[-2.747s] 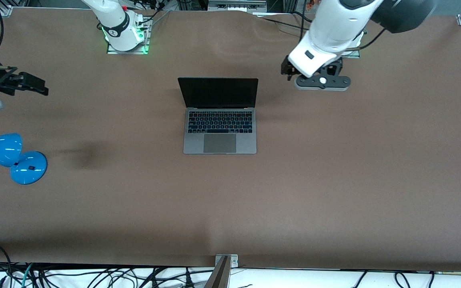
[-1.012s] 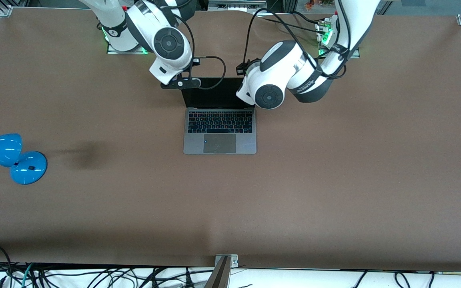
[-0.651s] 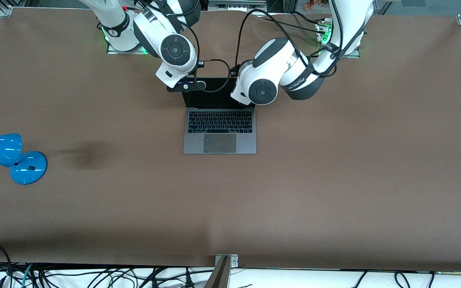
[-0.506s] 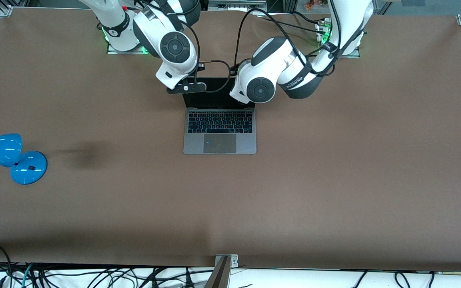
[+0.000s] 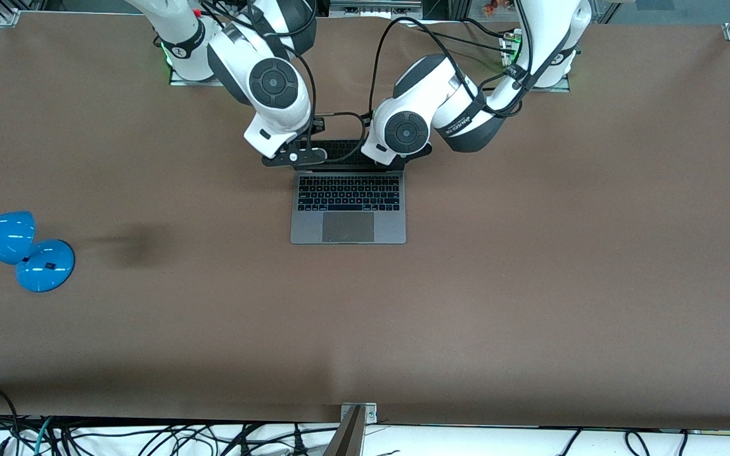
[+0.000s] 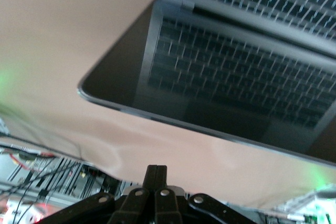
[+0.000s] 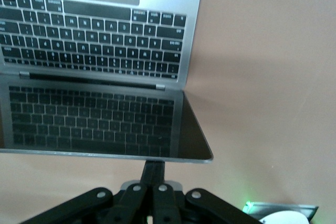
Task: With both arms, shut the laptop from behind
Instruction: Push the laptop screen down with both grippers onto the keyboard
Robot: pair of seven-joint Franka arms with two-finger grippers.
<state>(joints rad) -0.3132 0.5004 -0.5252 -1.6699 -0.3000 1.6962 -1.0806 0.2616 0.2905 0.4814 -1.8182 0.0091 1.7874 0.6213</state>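
Note:
The space-grey laptop [image 5: 348, 218] sits open mid-table, its lid [image 5: 339, 151] leaning forward over the keyboard. My right gripper [image 5: 294, 156] is shut at the lid's top corner toward the right arm's end; in the right wrist view its tips [image 7: 154, 165] meet the lid's top edge [image 7: 105, 153]. My left gripper is hidden under its wrist [image 5: 401, 134] at the other top corner. In the left wrist view it [image 6: 156, 169] is shut, with a strip of table between it and the lid edge [image 6: 173, 120]. The black screen [image 6: 220, 93] mirrors the keys.
A blue desk lamp [image 5: 23, 248] lies near the table edge at the right arm's end, nearer to the front camera than the laptop. Black cables [image 5: 339, 120] loop off both wrists above the lid. A metal bracket [image 5: 357, 413] sits at the table's near edge.
Both arms swung in to the lid's top corners and pushed toward the front camera. The lid has tipped forward, so less screen shows.

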